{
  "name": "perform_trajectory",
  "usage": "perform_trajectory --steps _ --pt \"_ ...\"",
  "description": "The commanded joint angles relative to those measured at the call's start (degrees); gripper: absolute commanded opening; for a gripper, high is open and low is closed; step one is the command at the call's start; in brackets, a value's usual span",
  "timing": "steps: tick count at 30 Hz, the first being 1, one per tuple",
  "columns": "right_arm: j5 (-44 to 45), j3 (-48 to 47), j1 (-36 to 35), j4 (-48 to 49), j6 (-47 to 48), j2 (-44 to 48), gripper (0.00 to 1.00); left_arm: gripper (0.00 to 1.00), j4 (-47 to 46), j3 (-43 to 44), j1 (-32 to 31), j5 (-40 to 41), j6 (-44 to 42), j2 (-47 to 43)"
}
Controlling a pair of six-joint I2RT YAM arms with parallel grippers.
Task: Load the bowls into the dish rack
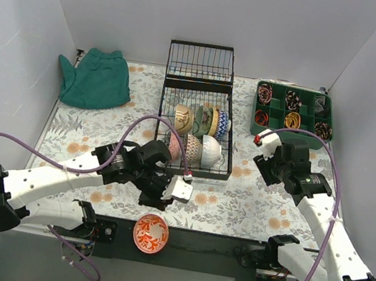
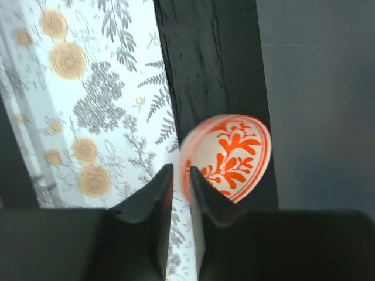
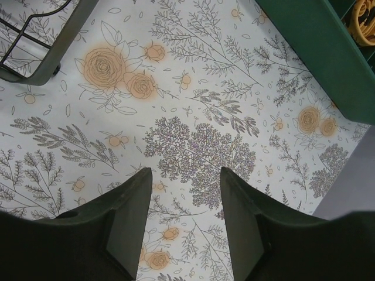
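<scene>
Overhead view: rack [image 1: 193,130] stands at mid-table on a floral mat [image 1: 88,130], its grid panel raised at the far end. Seven bowls [image 1: 196,133] stand on edge among the tines, in two rows. One red bowl [image 1: 150,233] is outside the rack, mouth up on the black strip [image 1: 212,250] at the near edge, between the arm bases. Left gripper [image 1: 157,203] is raised over the mat, just beyond that bowl's far rim. Right gripper [image 1: 259,160] hangs over bare mat between the rack's right side and a green tray [image 1: 292,122] in the far right corner. A teal cloth [image 1: 97,79] lies far left. Left wrist view: left gripper [image 2: 180,170] has its fingers [image 2: 158,193] drawn nearly together, leaving a narrow gap. The rim of the red bowl [image 2: 231,155] lies in line with that gap at the tips, but it is blurred there. Whether the fingers pinch it cannot be told. The bowl sits against the strip [image 2: 199,58], with mat [image 2: 88,117] to the left. Right wrist view: right gripper [image 3: 186,172] has its fingers [image 3: 132,205] spread wide with only mat [image 3: 193,88] between them. A rack [image 3: 53,52] corner shows upper left and the tray [image 3: 316,52] wall upper right, both apart from the fingers
</scene>
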State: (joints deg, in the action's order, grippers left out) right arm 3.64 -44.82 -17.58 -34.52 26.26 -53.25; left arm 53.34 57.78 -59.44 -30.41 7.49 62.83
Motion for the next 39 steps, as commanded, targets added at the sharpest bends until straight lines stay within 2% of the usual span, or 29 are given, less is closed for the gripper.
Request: perform_trajectory --steps 1,3,7,14,19,24,29,32,33,37,39 --pt "-2.8 -2.4 0.3 0.2 2.6 0.9 0.58 0.24 -3.3 -0.9 0.1 2.7 0.5 -2.0" --pt "-2.0 -2.4 0.3 -0.1 3.1 0.5 0.59 0.34 -0.8 -1.8 0.2 2.5 -1.1 -3.0" --pt "-1.3 -0.6 0.3 0.0 4.2 0.7 0.59 0.42 2.8 -5.6 0.0 -0.6 -6.5 -5.7" --pt "-2.1 1.5 0.3 -0.2 5.2 3.8 0.59 0.48 9.2 -8.2 -2.9 -4.2 -17.0 -3.7" --pt "-1.6 2.5 0.3 -0.7 6.3 6.0 0.59 0.5 6.0 -11.4 -8.7 -2.8 -17.9 -2.5" --pt "-1.7 2.4 0.3 -1.7 6.9 7.1 0.59 0.49 -2.5 -15.6 -17.2 5.1 -12.1 -0.5" --pt "-1.5 2.3 0.3 -1.7 6.8 7.3 0.58 0.44 -10.5 -19.2 -19.9 10.6 -9.9 0.2" --pt "-1.5 2.2 0.3 -1.7 6.5 7.4 0.58 0.36 -14.2 -21.3 -20.7 13.4 -8.6 -0.2" --pt "-1.5 2.1 0.3 -1.7 6.6 7.3 0.58 0.33 -15.1 -21.7 -20.8 14.1 -8.3 -0.2" --pt "-1.4 2.2 0.3 -1.5 6.4 6.9 0.58 0.04 -17.0 -22.6 -21.0 16.7 -7.8 -1.5" --pt "-1.6 2.4 0.3 -1.3 6.5 6.4 0.58 0.0 -15.2 -21.9 -21.0 16.0 -7.8 -2.8"
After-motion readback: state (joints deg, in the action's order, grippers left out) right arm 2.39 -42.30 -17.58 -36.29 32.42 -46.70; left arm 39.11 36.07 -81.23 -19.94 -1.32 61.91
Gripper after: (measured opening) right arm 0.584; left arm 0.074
